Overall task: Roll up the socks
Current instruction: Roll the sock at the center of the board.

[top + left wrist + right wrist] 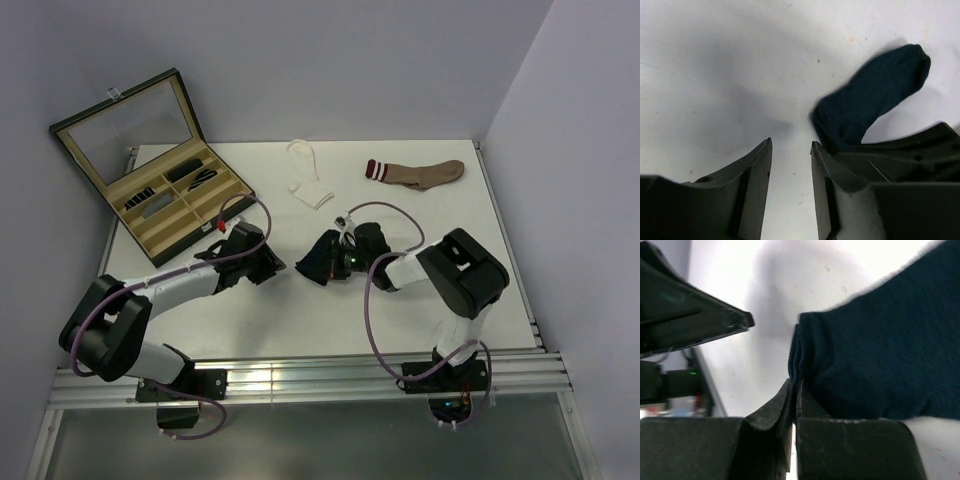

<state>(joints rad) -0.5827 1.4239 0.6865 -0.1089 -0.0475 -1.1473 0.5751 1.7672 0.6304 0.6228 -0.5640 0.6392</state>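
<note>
A navy blue sock (312, 262) lies bunched at the table's middle, and its edge (805, 340) is pinched in my right gripper (796, 384), which is shut on it. In the left wrist view the navy sock (875, 95) stretches up and to the right, clear of my left gripper (790, 142). That gripper is open with only bare table between its fingers, just left of the sock (276, 266). A white sock (308, 182) lies flat at the back centre. A brown sock with a striped cuff (418, 173) lies flat at the back right.
An open display case (180, 200) with a raised glass lid stands at the back left, holding dark items in its compartments. The right gripper's black body (920, 155) fills the lower right of the left wrist view. Grey walls enclose the table.
</note>
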